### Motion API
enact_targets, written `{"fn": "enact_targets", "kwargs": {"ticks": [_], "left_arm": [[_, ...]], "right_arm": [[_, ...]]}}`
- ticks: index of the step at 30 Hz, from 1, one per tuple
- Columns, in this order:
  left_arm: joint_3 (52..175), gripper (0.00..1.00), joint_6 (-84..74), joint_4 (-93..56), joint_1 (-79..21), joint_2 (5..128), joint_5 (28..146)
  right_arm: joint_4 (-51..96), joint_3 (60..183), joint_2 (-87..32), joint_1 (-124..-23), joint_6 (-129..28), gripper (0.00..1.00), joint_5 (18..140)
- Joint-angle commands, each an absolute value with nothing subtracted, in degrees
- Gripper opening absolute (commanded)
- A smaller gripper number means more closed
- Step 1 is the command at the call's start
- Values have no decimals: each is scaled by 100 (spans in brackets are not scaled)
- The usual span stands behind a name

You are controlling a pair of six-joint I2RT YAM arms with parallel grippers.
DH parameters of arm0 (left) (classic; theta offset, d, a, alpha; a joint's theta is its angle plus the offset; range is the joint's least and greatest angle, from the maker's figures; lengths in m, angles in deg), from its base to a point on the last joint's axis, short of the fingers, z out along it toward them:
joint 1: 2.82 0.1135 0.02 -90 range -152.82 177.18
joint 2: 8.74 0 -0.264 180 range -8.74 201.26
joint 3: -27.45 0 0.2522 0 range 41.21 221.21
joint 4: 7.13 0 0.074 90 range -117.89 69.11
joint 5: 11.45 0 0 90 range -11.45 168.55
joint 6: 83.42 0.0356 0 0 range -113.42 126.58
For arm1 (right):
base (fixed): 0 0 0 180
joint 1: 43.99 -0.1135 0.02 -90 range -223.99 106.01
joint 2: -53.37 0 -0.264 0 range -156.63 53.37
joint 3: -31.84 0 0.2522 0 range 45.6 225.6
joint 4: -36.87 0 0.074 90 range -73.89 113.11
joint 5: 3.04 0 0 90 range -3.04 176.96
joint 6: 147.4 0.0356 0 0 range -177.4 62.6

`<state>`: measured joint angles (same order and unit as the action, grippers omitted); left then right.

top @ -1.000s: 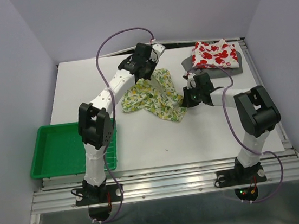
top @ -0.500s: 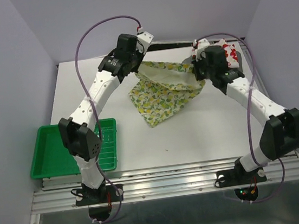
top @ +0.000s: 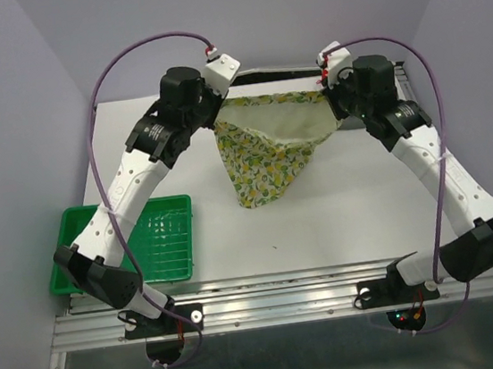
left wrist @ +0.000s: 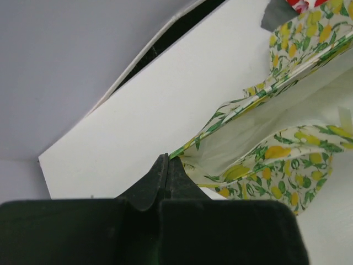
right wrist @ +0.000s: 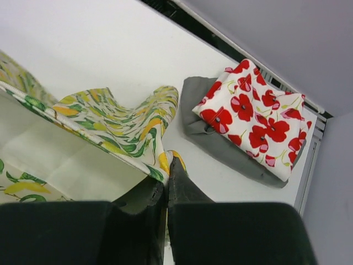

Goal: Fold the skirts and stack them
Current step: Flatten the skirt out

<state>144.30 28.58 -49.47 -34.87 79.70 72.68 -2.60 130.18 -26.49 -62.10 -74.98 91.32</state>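
Note:
The lemon-print skirt [top: 265,151] hangs off the white table, stretched by its waistband between both grippers, its lower corner touching the surface. My left gripper [top: 215,116] is shut on the band's left end [left wrist: 182,150]. My right gripper [top: 334,107] is shut on the right end [right wrist: 160,160]. The right wrist view shows the red-print skirt [right wrist: 251,116] folded on top of the grey skirt [right wrist: 199,102] at the back right of the table. The right arm hides that pile in the top view.
A green plastic tray [top: 84,249] sits at the table's near left edge, partly under the left arm. The white table [top: 368,223] ends at a dark gap along the back wall. Purple cables loop above both arms.
Both arms have risen and reached back and apart, lifting the lemon-print skirt from a heap and pulling its waistband taut. The right gripper closed on the cloth.

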Motion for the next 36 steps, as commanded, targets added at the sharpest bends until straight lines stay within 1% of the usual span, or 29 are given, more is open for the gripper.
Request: {"fn": "enact_targets", "kwargs": {"ticks": [1,6,12,15,18,21,26,29,30,33,34,36], "left_arm": [[13913,0,2917,-5244,-3191,6941,6492],[13053,0,2750,-5288,-3191,6035,6772],[12761,0,2688,-5437,-3182,5630,6932],[12761,0,2758,-5403,-3191,5665,6845],[12874,0,2802,-5324,-3182,5884,6599],[12928,0,2794,-5254,-3182,6200,6598],[12901,0,2767,-4972,-2938,6806,6545],[13409,0,2750,-4673,-2489,7377,6659],[13968,0,2732,-4655,-2375,7562,6790],[15130,0,2715,-4900,-2006,8388,6949],[16039,0,2749,-5023,-1952,8607,6958],[16966,0,2916,-5330,-1908,9205,6871]], "right_arm": [[-1300,13112,-1933,-5919,-8279,1,9611],[-1872,12788,-1265,-5919,-8763,1,9558],[-2259,13050,-1281,-5919,-8886,1,9566],[-2145,13147,-1387,-5919,-8904,1,9742],[-2119,13305,-1632,-5919,-8554,1,9734],[-2049,13411,-1852,-5919,-8360,1,9637],[-1558,13490,-2151,-5919,-8087,1,9909],[-1232,13884,-2616,-5919,-7938,1,10111],[-1170,14234,-2931,-5919,-7894,1,10164],[-1055,14981,-3477,-5866,-7885,1,10287],[-1064,15602,-3853,-5866,-7902,1,10305],[-1064,16211,-4198,-5866,-7963,1,10418]]}}
